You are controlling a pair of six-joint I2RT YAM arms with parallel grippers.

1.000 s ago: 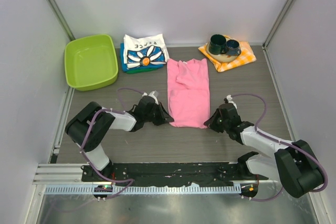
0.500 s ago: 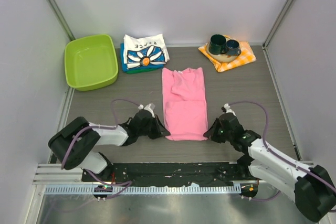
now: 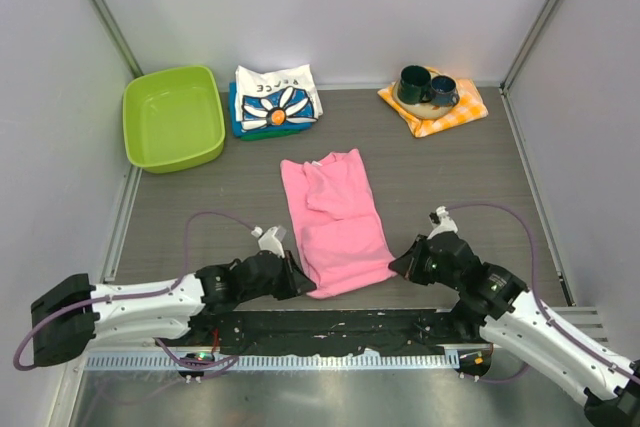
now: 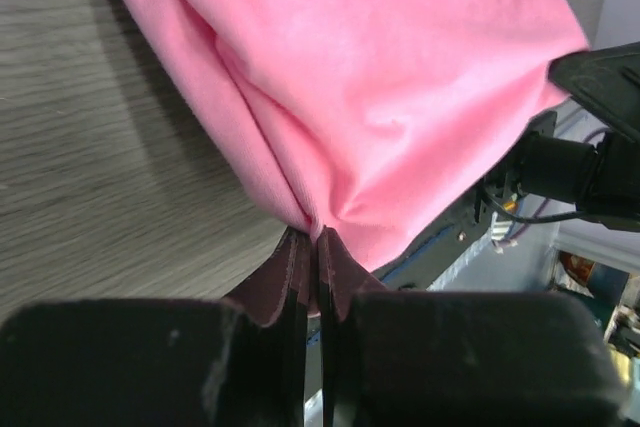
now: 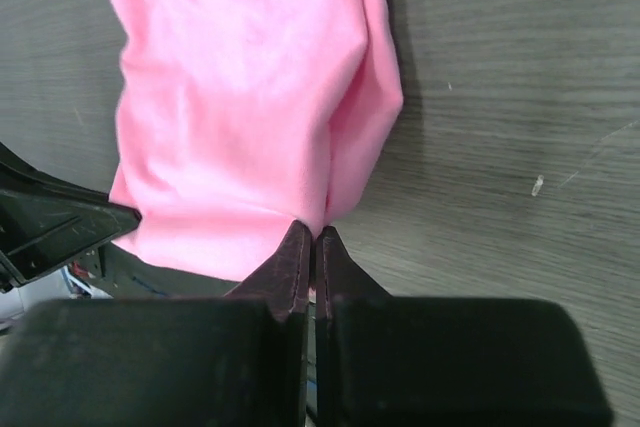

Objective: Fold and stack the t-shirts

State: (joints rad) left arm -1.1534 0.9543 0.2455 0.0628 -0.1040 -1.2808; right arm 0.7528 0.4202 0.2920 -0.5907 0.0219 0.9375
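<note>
The pink t-shirt (image 3: 334, 221) lies lengthwise on the table, folded narrow, its near hem reaching the front edge. My left gripper (image 3: 300, 285) is shut on the hem's left corner; the left wrist view shows the pink cloth (image 4: 370, 77) pinched between the jaws. My right gripper (image 3: 398, 267) is shut on the right corner, with the cloth (image 5: 250, 97) pinched in the right wrist view. The white daisy-print shirt (image 3: 277, 98) lies folded on a blue and green stack (image 3: 240, 123) at the back.
A lime green tub (image 3: 173, 117) stands at the back left. Two dark mugs (image 3: 426, 86) sit on an orange-and-white checked cloth (image 3: 450, 113) at the back right. The black base rail (image 3: 330, 325) runs along the near edge.
Both grippers have pulled the pink shirt toward the near edge and somewhat left. Its hem now sits at the table's front, and the shirt lies slightly slanted.
</note>
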